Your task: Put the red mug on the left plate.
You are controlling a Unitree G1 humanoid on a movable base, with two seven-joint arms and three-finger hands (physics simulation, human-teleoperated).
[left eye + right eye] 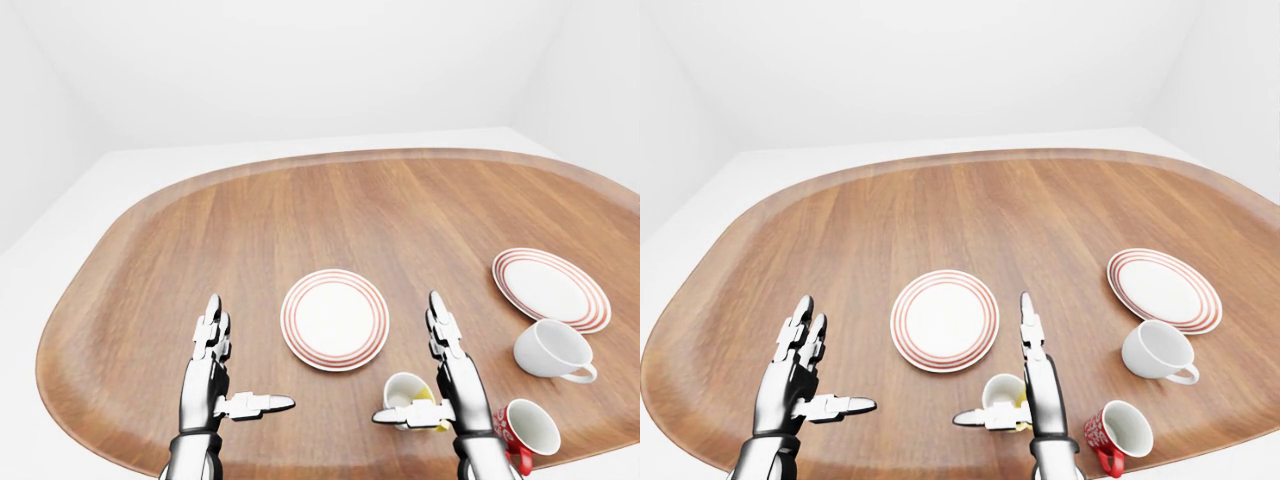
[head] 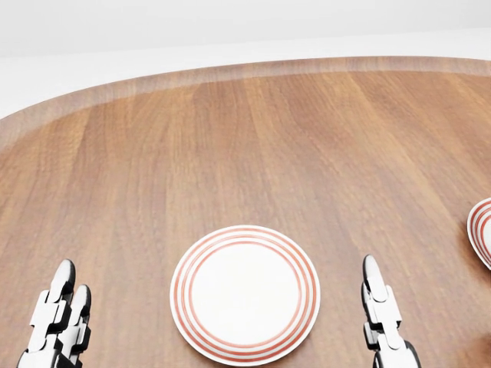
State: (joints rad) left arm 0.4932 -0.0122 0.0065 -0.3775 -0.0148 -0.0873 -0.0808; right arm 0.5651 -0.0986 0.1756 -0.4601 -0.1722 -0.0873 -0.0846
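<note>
The red mug (image 1: 1117,433) with a white inside lies tipped on the wooden table, at the bottom right of the right-eye view, just right of my right hand (image 1: 1018,372). The left plate (image 1: 944,319), white with red rings, lies in the middle, between my two hands. My right hand is open, fingers pointing up the view, thumb out to the left, empty. My left hand (image 1: 810,370) is open and empty at the lower left, apart from the plate.
A yellow mug (image 1: 1003,399) lies behind my right hand's thumb. A white mug (image 1: 1155,351) lies on its side below the right plate (image 1: 1163,289). The oval wooden table (image 1: 940,220) has a raised rim; a white floor lies around it.
</note>
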